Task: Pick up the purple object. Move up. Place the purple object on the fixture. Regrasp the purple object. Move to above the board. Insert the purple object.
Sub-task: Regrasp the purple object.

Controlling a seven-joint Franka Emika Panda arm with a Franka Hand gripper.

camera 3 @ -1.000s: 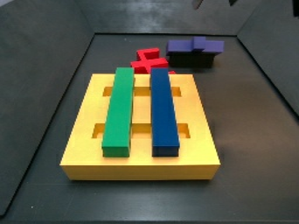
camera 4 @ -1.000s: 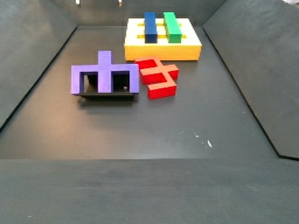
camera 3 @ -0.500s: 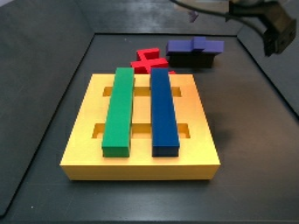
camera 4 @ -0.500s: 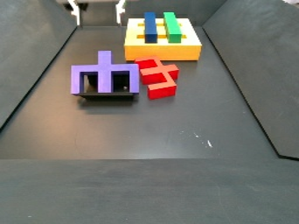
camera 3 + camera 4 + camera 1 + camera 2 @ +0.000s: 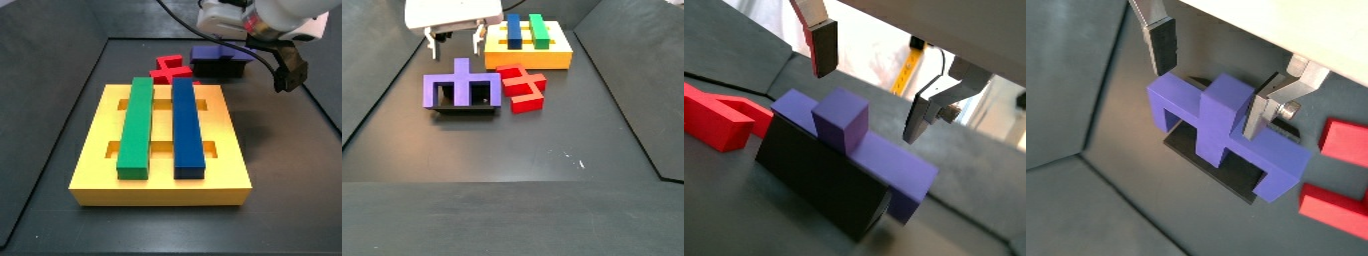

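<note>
The purple object [image 5: 462,86] lies on the fixture [image 5: 464,110], its raised stub pointing up; in both wrist views it shows as a purple bar [image 5: 855,142] [image 5: 1224,132] on the black fixture [image 5: 815,185]. My gripper [image 5: 456,44] hangs open just above it, holding nothing. In a wrist view one finger [image 5: 1162,45] is beyond the bar and the other beside the stub, not touching. The board [image 5: 94,150] lies apart from the gripper [image 5: 271,58], which is above the fixture [image 5: 221,71] and the purple object [image 5: 218,52].
A red cross-shaped block [image 5: 523,88] [image 5: 167,68] lies right beside the fixture. A long green bar [image 5: 136,125] and a long dark-blue bar [image 5: 187,125] sit across the board's slots. Dark sloping walls enclose the floor.
The gripper, only its fingertips in view a second ago, has come down into both side views and now hangs over the purple object. The blocks have not moved.
</note>
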